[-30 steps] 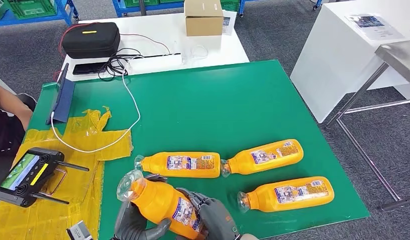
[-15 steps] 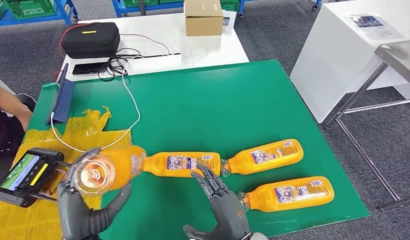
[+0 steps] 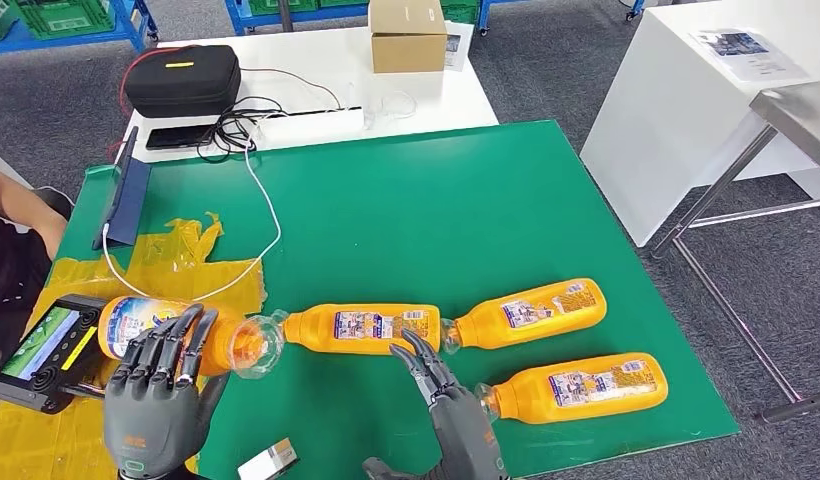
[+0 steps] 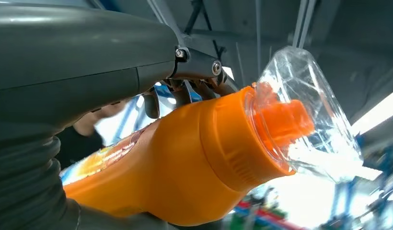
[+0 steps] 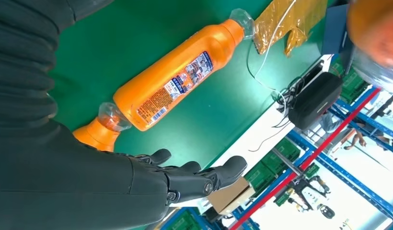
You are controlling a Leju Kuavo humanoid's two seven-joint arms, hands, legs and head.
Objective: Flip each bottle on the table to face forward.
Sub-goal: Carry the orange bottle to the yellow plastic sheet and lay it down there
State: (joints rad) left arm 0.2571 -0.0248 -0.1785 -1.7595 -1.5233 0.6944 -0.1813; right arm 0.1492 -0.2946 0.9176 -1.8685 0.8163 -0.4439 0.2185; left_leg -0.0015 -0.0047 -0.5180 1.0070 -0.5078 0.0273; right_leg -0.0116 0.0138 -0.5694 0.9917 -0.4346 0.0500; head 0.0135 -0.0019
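1. The left hand (image 3: 151, 385) grips an orange bottle (image 3: 181, 335), fingers (image 3: 171, 345) wrapped over its middle and the thumb beneath it.
2. The held bottle lies sideways above the left edge of the green table (image 3: 426, 200), over a crumpled yellow plastic bag (image 3: 176, 270). Its clear cap (image 3: 258, 345) points toward the right hand, and its labelled base points away from it.
3. In the left wrist view the bottle sits against the thumb (image 4: 65, 52), its clear cap and orange neck sticking out past the hand.
4. The right hand (image 3: 451, 410) holds nothing; its fingers are straight and slightly apart, hovering above the table.
5. Three more orange bottles lie flat on the table. One (image 3: 364, 328) lies just beyond the right hand's fingertips, its cap almost touching the cap of the held bottle.
6. A second (image 3: 526, 312) lies beyond the right hand, to its right side, cap next to the first one's base.
7. A third (image 3: 576, 385) lies just right of the right hand, cap close to the hand.
8. A black handheld controller (image 3: 41, 350) rests just left of the left hand.
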